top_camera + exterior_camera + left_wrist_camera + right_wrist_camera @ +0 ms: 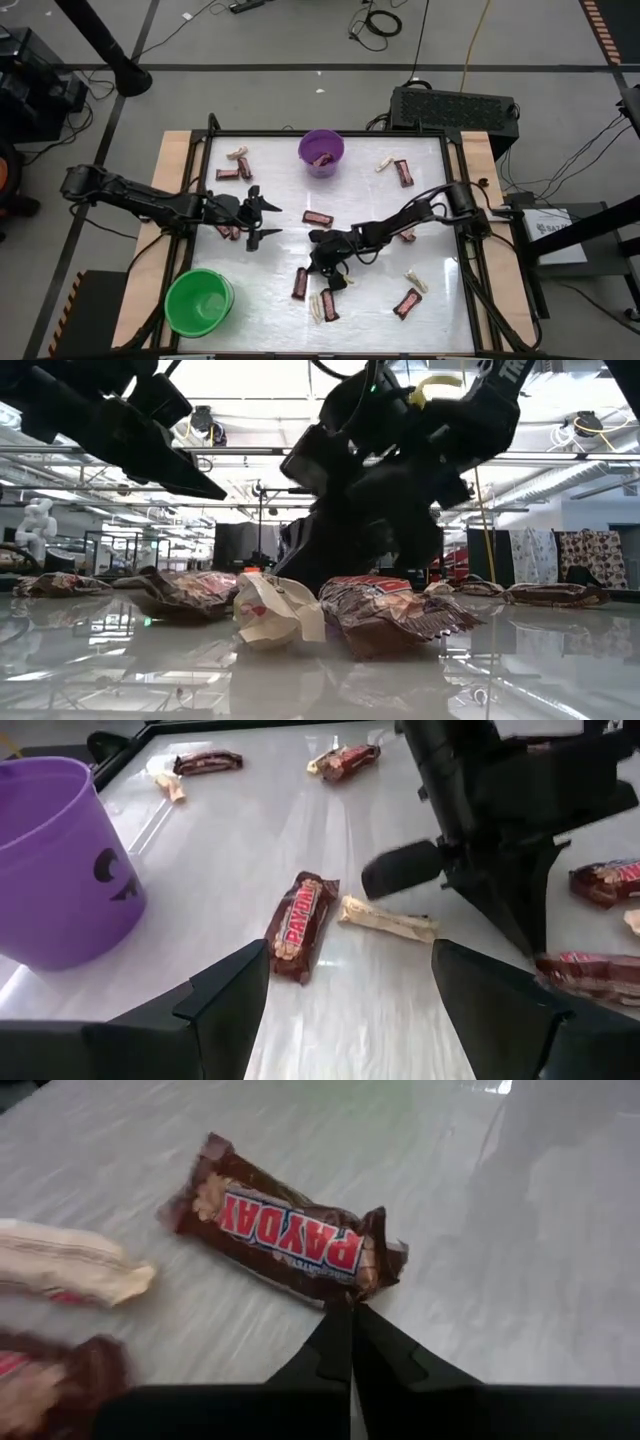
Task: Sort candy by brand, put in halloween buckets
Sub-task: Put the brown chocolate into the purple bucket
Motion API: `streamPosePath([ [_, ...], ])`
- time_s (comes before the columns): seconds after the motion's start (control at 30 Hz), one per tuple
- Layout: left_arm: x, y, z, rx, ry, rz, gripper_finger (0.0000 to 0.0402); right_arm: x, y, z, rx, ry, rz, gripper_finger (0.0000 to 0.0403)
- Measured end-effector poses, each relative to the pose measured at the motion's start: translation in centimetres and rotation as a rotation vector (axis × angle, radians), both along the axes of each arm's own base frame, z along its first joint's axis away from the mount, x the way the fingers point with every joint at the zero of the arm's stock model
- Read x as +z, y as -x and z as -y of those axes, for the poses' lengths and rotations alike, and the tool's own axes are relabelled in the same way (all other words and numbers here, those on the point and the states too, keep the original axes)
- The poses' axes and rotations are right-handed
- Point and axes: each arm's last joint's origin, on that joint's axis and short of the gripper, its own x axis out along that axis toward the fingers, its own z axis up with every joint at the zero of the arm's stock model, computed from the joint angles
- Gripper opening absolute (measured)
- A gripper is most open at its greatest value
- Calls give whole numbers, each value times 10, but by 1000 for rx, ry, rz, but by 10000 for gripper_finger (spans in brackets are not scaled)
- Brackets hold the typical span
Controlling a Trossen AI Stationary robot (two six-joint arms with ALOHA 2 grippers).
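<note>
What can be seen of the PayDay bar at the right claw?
The PayDay bar is a brown, crinkly wrapper with a red-and-white logo and crimped ends, lying flat on the glossy white table. The right claw, shut, pinches one crimped end. A cream twisted candy lies beside it, apart.

A robotics lab or workshop is showing here. Around the table [200, 215], cables [380, 22] are trailing over a grey concrete floor [280, 40], and a black electronics box [452, 108] is sitting just behind it. Beyond the table, ceiling lights [590, 426] are glowing over metal racks [120, 545] and a white humanoid figure [35, 525].
</note>
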Motion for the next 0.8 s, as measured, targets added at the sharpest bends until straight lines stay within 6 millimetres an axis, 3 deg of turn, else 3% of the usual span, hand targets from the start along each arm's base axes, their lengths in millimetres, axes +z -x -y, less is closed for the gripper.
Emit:
streamPosePath([
  [0.23, -1, -1, 0, 1, -3, -8, 285, 47, 10, 5, -16, 83, 41, 0],
  [0.43, 0, -1, 0, 2, -3, -3, 285, 91, 24, 24, -121, 227, 76, 0],
  [0.63, 0, -1, 0, 2, -3, -1, 285, 131, 36, 65, -238, 294, 148, 0],
  [0.8, 0, -1, 0, -1, -19, 0, 285, 146, 43, 117, -386, 303, 177, 0],
])
